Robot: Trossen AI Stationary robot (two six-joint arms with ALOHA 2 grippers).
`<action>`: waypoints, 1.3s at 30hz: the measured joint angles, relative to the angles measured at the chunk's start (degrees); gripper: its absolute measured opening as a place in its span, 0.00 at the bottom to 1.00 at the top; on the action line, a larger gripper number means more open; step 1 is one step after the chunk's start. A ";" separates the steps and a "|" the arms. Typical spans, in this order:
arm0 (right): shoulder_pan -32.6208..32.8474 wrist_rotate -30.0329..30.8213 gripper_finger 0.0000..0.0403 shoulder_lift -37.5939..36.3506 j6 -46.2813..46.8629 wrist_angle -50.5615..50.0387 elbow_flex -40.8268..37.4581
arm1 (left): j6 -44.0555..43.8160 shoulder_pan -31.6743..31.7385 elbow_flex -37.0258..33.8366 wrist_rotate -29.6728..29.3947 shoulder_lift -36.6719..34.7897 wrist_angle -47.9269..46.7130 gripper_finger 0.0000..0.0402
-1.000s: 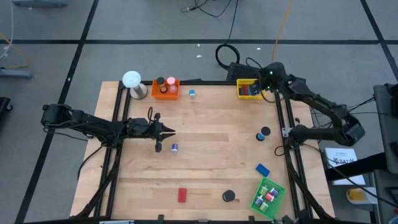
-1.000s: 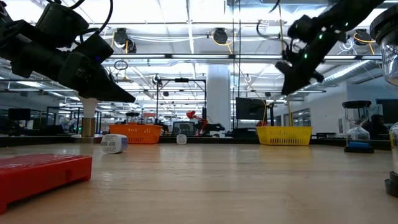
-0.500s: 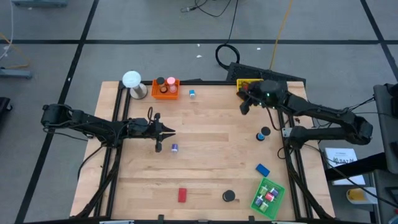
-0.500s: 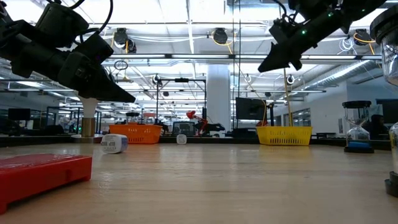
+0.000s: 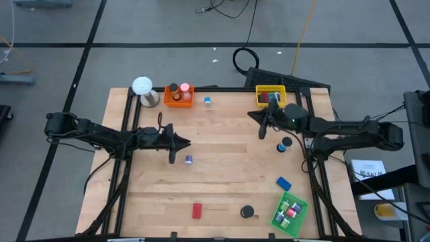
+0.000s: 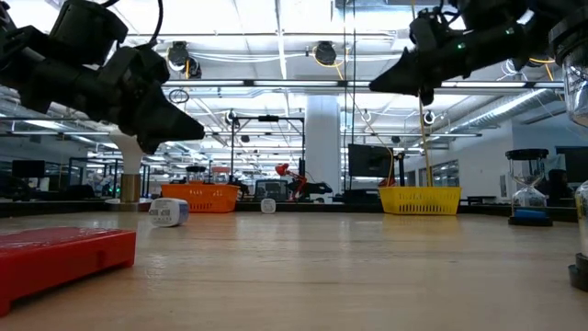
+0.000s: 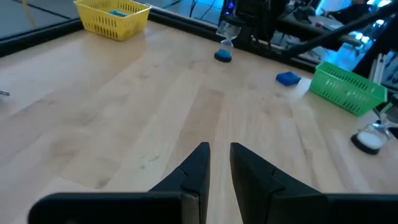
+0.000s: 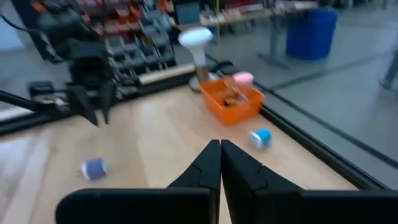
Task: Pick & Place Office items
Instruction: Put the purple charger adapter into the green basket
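The right gripper [image 5: 261, 126] hangs near the yellow tray [image 5: 270, 96], fingers pressed together and empty. The left gripper [image 5: 183, 142], fingers slightly parted, hovers beside the purple clip [image 5: 189, 160]. Office items lie scattered on the surface [image 5: 222, 175]; closed fingers descending could knock one away.

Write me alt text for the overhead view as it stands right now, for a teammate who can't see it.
Seen from above, the right gripper is shut and empty above the wooden table, near the yellow tray. The left gripper hangs over the table's left half near a small blue piece. Loose items remain: a red block, black disc, blue block.
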 joint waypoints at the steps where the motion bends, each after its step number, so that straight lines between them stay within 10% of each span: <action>1: 0.49 0.00 0.00 0.02 0.04 3.00 -1.44 | -0.10 0.00 0.15 -0.02 0.03 -0.19 0.16; 15: 3.94 -3.66 0.00 0.02 0.19 35.52 -14.45 | 9.91 -9.98 6.19 -3.57 5.91 1.26 0.16; 32: 8.39 -6.99 0.00 0.02 -1.75 36.69 -14.40 | 10.71 -14.62 24.42 -7.00 24.88 -9.27 0.16; 39: 10.07 1.71 0.00 0.02 -4.45 31.34 -13.14 | 9.35 -14.71 25.52 -8.29 24.88 -13.82 0.16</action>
